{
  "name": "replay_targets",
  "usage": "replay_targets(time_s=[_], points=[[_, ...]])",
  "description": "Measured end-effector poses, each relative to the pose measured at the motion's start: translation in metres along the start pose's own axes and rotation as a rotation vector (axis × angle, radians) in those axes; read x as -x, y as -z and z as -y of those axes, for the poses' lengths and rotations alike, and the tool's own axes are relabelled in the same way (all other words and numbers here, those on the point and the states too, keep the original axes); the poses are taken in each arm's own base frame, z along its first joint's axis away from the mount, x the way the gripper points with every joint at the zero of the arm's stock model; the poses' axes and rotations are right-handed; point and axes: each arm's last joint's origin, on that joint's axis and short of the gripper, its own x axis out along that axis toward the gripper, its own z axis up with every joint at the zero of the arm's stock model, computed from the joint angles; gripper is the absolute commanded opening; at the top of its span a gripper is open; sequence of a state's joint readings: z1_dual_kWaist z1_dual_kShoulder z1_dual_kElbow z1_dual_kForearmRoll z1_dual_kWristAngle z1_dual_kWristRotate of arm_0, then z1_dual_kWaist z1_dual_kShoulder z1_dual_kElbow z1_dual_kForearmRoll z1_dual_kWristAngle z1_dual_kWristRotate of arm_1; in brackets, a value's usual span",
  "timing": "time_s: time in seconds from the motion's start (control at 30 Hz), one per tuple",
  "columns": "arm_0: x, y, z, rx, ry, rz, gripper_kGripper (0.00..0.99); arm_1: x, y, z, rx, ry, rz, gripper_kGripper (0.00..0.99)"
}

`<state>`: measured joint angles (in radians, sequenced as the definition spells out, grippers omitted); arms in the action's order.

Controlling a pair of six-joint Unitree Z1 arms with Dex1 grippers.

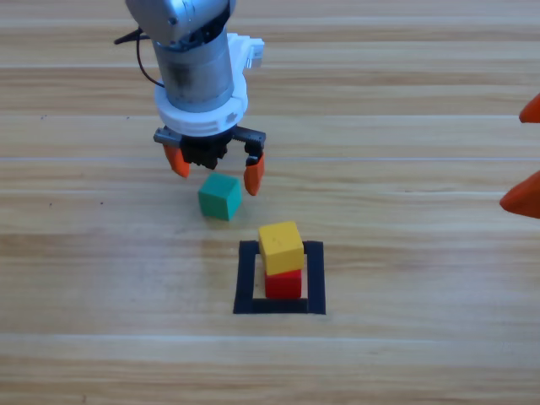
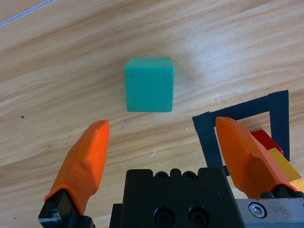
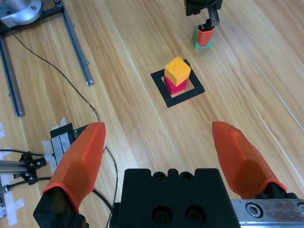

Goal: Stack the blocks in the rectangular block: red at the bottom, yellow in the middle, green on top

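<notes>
We find the green cube [image 1: 220, 196] on the bare table, just outside the black tape outline [image 1: 246, 278], where the yellow cube [image 1: 281, 245] already sits on the red cube [image 1: 284, 284]. The left gripper [image 1: 216, 171] hovers over the green cube, jaws wide and empty; in our judgement the last pick is in hand, calling for a descent and closure. The left wrist view shows the cube ahead of the jaws, not between them. The right gripper [image 1: 525, 157] waits open at the edge.

Green cube [image 1: 220, 196] clear all round; yellow-red stack [image 1: 282, 261] nearby; stack top unobstructed.
</notes>
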<state>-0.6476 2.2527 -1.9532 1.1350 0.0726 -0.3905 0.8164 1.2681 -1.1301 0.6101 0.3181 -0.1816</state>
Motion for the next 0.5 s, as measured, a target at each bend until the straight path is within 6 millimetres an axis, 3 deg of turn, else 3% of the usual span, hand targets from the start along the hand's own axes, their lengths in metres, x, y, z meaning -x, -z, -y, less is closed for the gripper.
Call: replay_targets(time_s=[0.5], points=[[-0.029,-0.014,0.008,-0.001,-0.013,-0.022,0.962,-0.003,0.005,-0.006,0.042,-0.149,0.033,0.990]])
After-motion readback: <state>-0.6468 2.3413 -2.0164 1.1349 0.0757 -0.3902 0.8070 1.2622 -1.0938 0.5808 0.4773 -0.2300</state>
